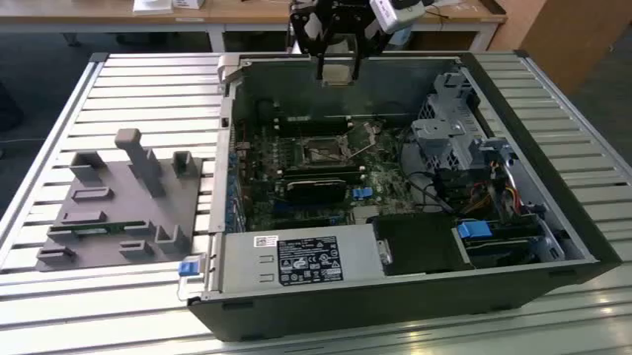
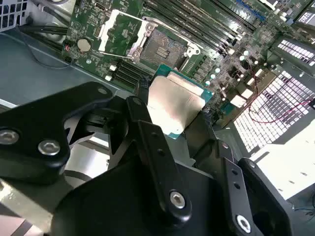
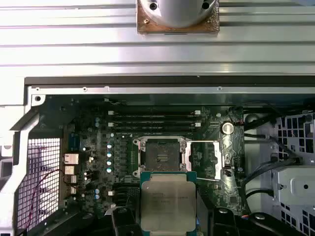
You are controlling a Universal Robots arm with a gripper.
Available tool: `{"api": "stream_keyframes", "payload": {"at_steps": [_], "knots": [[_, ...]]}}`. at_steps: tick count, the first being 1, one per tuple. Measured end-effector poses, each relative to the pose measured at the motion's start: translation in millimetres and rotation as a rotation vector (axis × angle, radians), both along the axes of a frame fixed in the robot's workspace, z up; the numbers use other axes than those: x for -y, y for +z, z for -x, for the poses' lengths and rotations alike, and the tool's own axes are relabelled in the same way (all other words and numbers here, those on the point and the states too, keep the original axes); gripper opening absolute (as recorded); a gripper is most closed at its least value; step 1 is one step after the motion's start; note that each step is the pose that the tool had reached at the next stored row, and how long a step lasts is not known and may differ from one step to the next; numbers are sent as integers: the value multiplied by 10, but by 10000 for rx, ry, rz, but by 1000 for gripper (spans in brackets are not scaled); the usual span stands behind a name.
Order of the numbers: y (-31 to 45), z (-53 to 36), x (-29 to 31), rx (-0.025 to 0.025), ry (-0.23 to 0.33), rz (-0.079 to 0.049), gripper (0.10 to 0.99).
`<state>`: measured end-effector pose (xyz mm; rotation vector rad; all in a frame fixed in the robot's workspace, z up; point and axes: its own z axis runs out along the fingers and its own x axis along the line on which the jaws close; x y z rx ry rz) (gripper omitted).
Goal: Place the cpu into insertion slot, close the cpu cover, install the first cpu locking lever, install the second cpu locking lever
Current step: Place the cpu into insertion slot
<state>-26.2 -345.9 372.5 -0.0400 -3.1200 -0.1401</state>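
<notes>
One slatted table (image 1: 148,89) bears case (image 1: 395,303); gripper (image 1: 336,72) holds cpu (image 3: 167,204).

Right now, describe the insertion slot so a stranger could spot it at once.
Inside the open computer case, find the green motherboard. The insertion slot is the small socket near its middle, beside long black memory slots. Unlike them it is square, dark-centred, metal-rimmed, with the cpu cover flipped open alongside.

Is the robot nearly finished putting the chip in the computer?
Not nearly. Nothing looks done yet. The hand holds the cpu up in the air, not in the insertion slot, which sits bare. The cpu cover lies flipped open beside it. Seating the chip, closing the cover and both levers are left.
</notes>
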Motion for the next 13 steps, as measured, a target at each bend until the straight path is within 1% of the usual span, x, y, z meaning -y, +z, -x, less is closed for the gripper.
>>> {"api": "stream_keyframes", "payload": {"at_steps": [5,13], "knots": [[0,0,0,0,-24,0,541],[0,0,0,-1,-505,1,541]]}}
